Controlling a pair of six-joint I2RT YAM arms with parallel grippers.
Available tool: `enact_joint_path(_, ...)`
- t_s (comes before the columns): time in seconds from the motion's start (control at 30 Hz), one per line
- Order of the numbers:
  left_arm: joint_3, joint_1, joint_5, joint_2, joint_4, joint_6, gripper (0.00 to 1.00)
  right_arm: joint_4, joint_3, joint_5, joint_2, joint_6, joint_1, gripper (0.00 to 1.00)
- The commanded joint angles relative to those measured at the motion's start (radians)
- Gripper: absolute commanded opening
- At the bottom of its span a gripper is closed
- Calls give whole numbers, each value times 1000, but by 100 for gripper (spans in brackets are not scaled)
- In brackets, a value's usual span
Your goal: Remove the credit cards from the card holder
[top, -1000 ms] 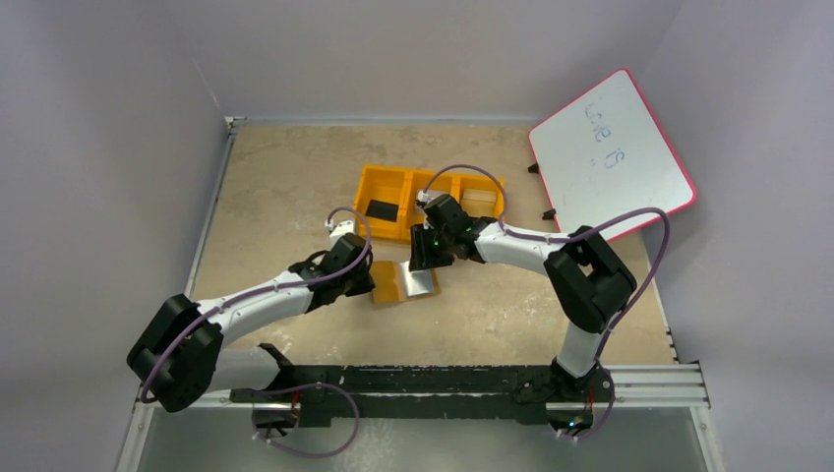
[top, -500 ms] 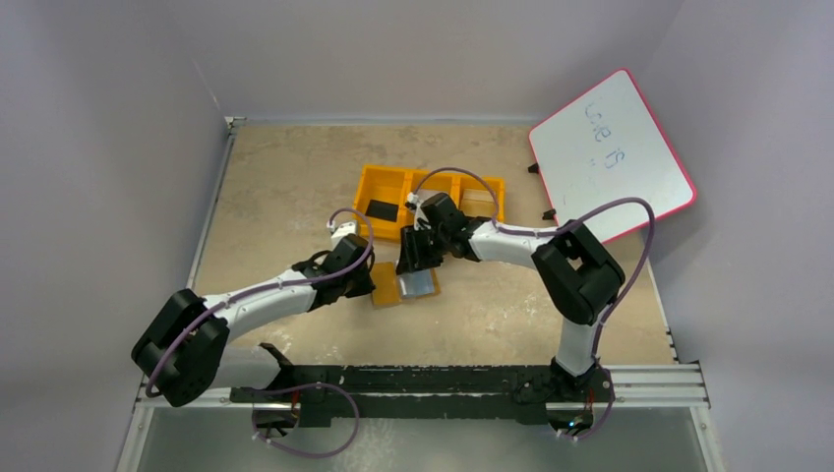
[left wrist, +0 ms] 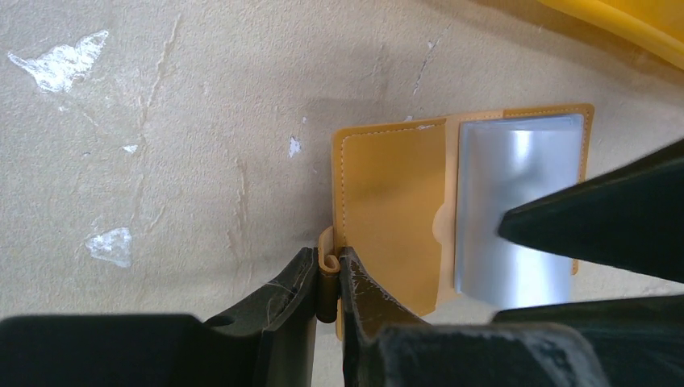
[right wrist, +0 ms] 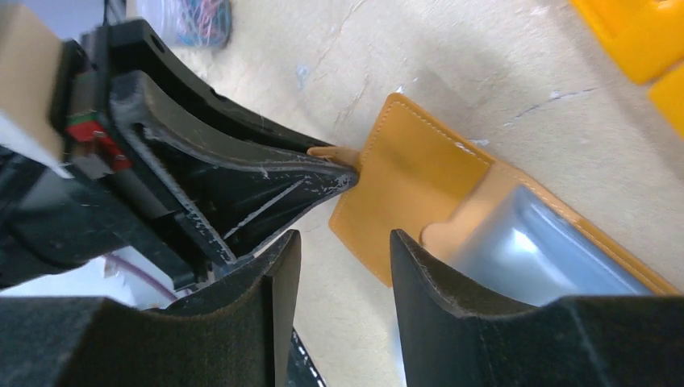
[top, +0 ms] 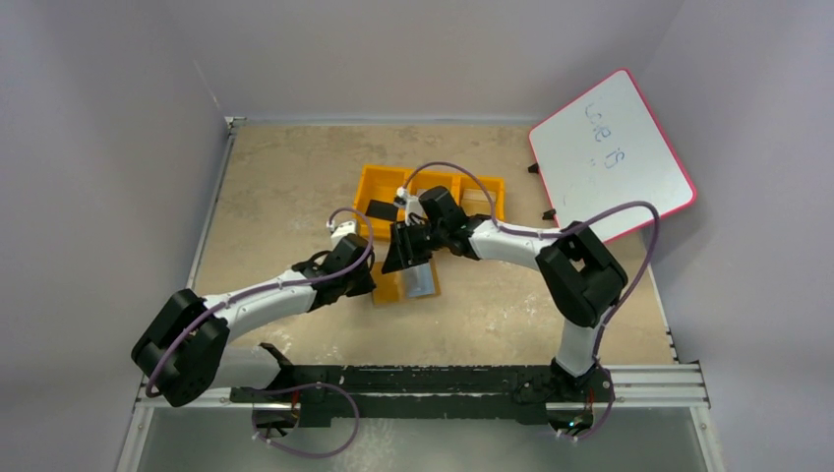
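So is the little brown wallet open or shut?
Open. The card holder lies spread flat, its tan half and silvery pocket both showing, while the left pincer pinches its edge tab.

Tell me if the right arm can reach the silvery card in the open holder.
Probably yes: right pincer hangs open over the holder, left pincer pins its tab, nothing covers the card.

A robotics lab test cell: plain pale walls (top: 98,147) box in a scuffed beige table (top: 285,177), an aluminium rail (top: 649,383) at 6 o'clock carries the left arm (top: 266,300) and right arm (top: 521,241), and a scribbled whiteboard (top: 610,152) leans at 2 o'clock.
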Motion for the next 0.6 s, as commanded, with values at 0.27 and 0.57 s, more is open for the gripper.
enact_joint_path(0.27, -11, -3, -12, -16, 53, -16, 13, -243, -52, 447, -174, 47, -5, 53)
enact_joint_path(0.57, -11, -3, -4, -17, 53, -14, 13, -238, -68, 412, -121, 75, -5, 53)
